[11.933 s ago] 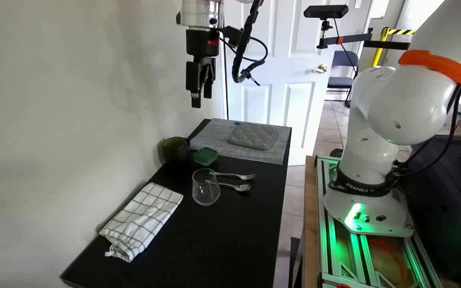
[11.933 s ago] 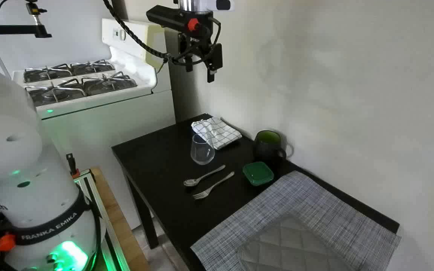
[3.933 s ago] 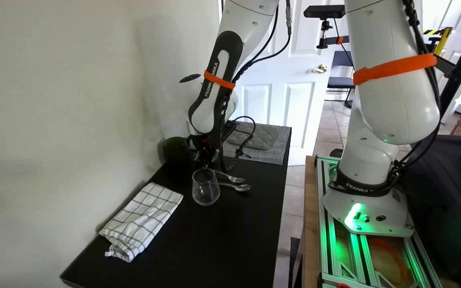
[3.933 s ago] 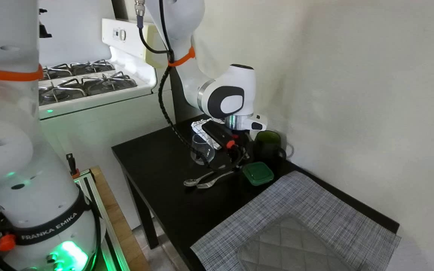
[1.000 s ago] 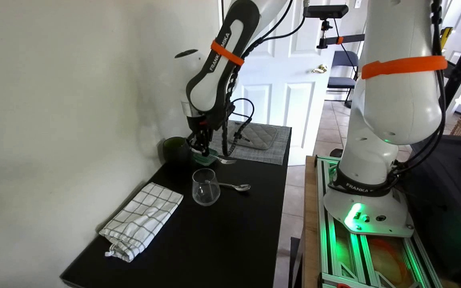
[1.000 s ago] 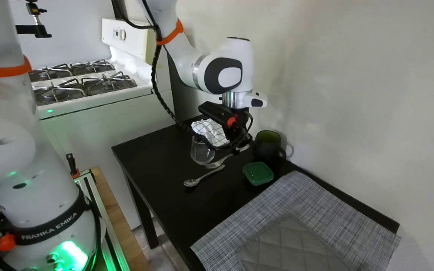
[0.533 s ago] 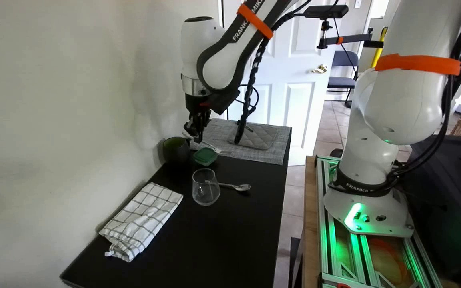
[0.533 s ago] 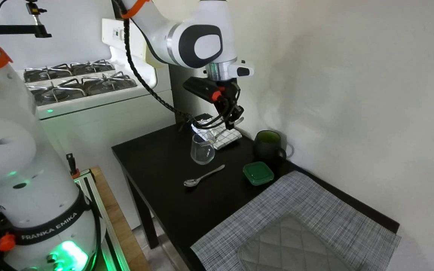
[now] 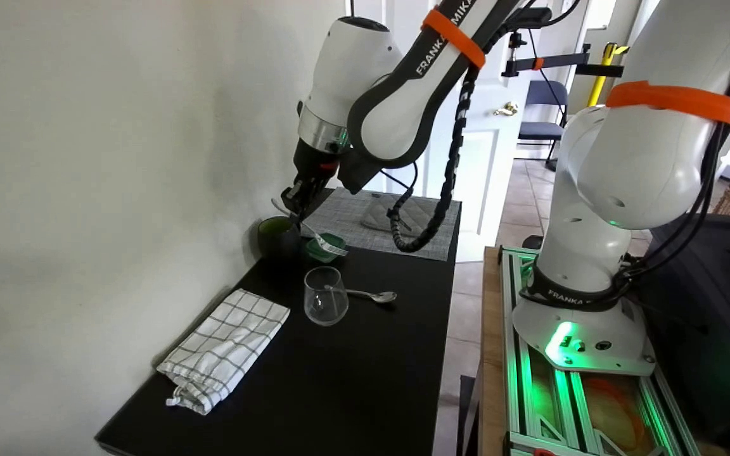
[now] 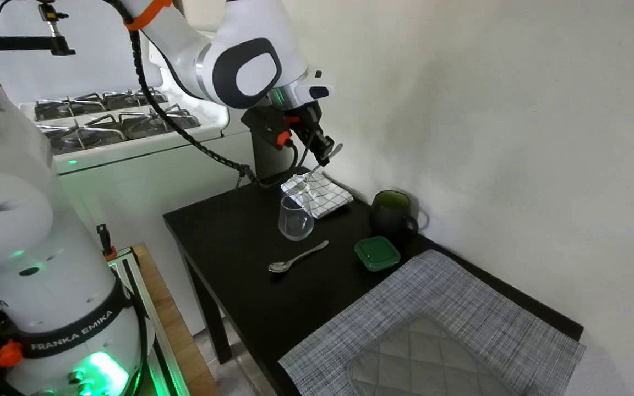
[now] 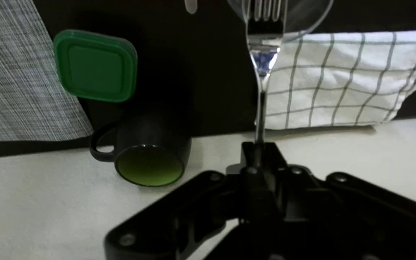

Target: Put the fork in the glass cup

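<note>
The fork (image 11: 262, 86) is silver metal, and my gripper (image 11: 259, 148) is shut on its handle. In an exterior view the fork (image 10: 316, 168) slants in the air, tines lower than the handle end, which sticks out past my gripper (image 10: 325, 157). The clear glass cup (image 10: 296, 223) stands upright on the black table, with nothing seen inside it. From the wrist, the tines overlap the glass cup (image 11: 307, 16), cut off by the top edge. In an exterior view the fork (image 9: 317, 237) hangs behind and above the glass cup (image 9: 326, 301), apart from it.
A spoon (image 10: 298, 257) lies beside the glass. A checked cloth (image 9: 225, 348) rests along the wall. Under my gripper's side stand a dark green mug (image 9: 278, 239) and a green-lidded container (image 10: 376, 253). A woven placemat (image 10: 339, 344) with a quilted pad (image 10: 421, 352) covers one table end.
The fork, lying on the table several seconds ago, has been gripped and lifted. Over the last second my gripper has risen and tilted, turning the tines downward. The glass has not moved.
</note>
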